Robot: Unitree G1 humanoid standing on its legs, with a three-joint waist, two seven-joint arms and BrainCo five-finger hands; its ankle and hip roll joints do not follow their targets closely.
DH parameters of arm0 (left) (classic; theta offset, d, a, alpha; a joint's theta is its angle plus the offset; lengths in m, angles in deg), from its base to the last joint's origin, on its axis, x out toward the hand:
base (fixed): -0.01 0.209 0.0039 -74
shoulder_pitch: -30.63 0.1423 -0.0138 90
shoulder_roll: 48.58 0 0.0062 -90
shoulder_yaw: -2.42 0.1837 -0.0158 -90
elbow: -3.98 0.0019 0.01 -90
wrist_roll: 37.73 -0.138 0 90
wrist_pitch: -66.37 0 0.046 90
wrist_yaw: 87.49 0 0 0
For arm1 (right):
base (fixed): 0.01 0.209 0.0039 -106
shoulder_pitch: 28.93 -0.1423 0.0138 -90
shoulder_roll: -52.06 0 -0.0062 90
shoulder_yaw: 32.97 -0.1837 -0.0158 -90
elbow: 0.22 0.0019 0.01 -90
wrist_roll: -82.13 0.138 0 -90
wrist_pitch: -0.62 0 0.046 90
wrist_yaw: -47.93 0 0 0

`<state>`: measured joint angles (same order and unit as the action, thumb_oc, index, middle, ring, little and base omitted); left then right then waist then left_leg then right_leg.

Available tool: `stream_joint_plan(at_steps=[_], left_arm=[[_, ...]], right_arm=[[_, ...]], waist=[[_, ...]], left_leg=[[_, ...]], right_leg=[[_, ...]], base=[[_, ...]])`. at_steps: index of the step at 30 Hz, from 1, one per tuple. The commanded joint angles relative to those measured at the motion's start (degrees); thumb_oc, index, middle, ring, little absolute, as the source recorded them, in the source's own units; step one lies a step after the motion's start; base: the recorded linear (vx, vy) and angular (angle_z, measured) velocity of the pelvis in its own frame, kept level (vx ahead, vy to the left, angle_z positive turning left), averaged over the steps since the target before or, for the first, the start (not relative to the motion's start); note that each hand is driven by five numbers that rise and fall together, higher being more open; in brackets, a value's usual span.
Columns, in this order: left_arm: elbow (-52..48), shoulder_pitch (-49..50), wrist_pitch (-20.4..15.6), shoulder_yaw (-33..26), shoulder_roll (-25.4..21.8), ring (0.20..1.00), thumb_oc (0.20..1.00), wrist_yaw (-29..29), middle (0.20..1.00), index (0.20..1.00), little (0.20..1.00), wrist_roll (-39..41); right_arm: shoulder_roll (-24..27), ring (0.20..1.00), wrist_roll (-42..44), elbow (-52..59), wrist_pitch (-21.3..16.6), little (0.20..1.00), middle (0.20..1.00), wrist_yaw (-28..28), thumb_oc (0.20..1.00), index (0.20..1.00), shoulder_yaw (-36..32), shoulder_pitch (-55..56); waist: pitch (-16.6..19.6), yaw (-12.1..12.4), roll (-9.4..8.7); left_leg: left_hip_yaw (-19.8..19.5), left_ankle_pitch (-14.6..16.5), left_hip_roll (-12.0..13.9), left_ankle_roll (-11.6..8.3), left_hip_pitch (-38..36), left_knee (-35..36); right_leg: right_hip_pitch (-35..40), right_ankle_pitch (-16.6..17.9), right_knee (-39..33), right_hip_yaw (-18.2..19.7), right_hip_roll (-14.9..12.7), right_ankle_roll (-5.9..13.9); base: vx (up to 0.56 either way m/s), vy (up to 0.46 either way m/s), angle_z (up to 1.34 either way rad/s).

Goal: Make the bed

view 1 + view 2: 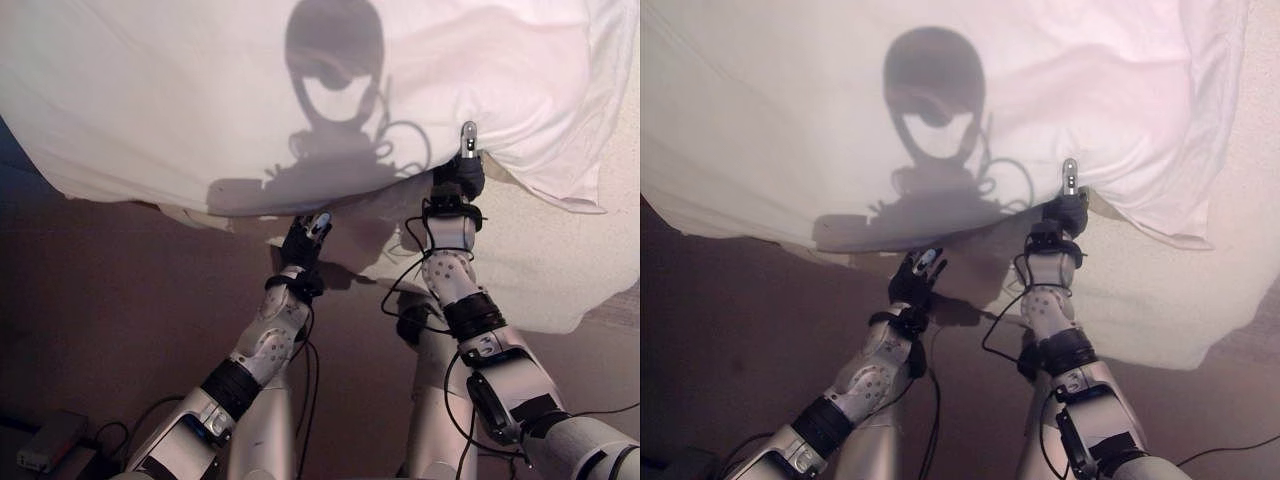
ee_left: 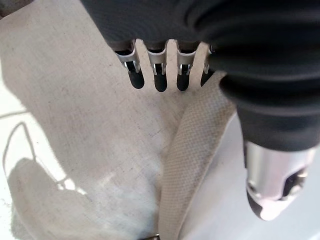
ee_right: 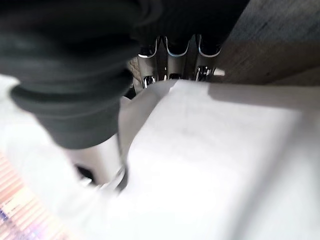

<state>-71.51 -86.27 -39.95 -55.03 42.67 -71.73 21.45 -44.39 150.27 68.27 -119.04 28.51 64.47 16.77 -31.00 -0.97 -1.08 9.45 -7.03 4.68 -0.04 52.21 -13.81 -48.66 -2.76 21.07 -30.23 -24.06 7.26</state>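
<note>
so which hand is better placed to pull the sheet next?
Probably right. The right hand is at the white sheet's edge, its fingers under the cloth. The left hand hangs below that edge, holding nothing.

Strong light falls from behind the robot onto the white sheet (image 1: pixel 180 90), which glows bright and washes out toward the upper right with a pinkish tint. A crisp dark shadow lies across the middle of the sheet. The floor (image 1: pixel 110 310) below the bed's edge is dim brown. In the left wrist view the mattress fabric (image 2: pixel 75 125) is sharp, its weave plain. The right wrist view is soft: the sheet there blurs into a pale glare.
</note>
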Motion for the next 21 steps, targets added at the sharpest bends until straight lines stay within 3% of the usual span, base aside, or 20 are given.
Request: stream_joint_plan(at_steps=[1, 10, 17, 21], left_arm=[[-7.50, 0.18, -2.44, 1.25, -1.42, 1.000, 1.000, -1.93, 1.000, 1.000, 1.000, -3.58], [-13.04, -4.55, -2.96, 5.04, 0.26, 1.000, 1.000, -8.08, 1.000, 1.000, 1.000, 2.86], [-13.84, -11.53, -1.03, 11.23, 7.55, 1.000, 1.000, -12.09, 1.000, 1.000, 1.000, 13.45], [-12.40, -13.76, -0.47, 11.64, 10.68, 1.000, 1.000, -13.74, 1.000, 1.000, 1.000, 18.77]], right_arm=[[2.42, 0.200, -5.94, 10.96, -4.82, 0.200, 0.200, 2.07, 0.200, 0.200, -1.98, 1.29], [2.52, 0.200, -11.25, 25.67, -3.98, 0.200, 0.200, 5.69, 0.200, 0.200, 2.87, 6.23], [2.48, 0.200, -11.52, 29.88, -3.60, 0.200, 0.200, 7.01, 0.200, 0.200, 5.03, 4.26], [2.31, 0.200, -10.19, 29.90, -3.52, 0.200, 0.200, 8.42, 0.200, 0.200, 6.20, 3.14]], waist=[[1.20, 0.42, -1.14], [1.20, -1.57, -3.39], [1.20, -3.24, -4.52], [1.20, -3.87, -4.80]], left_leg=[[0.41, 9.57, 3.35, -4.04, -1.81, -7.39], [0.45, 9.64, 3.67, -4.10, -1.76, -7.99], [0.68, 9.66, 3.59, -4.09, -1.60, -8.38], [0.92, 9.73, 3.55, -4.08, -1.39, -8.63]], right_leg=[[0.01, 8.14, 0.88, -1.49, -2.29, 4.48], [0.00, 8.35, 0.96, -1.93, -2.33, 4.62], [-0.02, 8.76, 0.93, -2.17, -2.66, 5.02], [-0.23, 8.91, 0.92, -1.97, -2.72, 5.19]], base=[[0.00, 0.000, 0.00], [0.00, -0.006, -0.02], [0.00, 0.000, 0.00], [0.00, 0.002, 0.01]])
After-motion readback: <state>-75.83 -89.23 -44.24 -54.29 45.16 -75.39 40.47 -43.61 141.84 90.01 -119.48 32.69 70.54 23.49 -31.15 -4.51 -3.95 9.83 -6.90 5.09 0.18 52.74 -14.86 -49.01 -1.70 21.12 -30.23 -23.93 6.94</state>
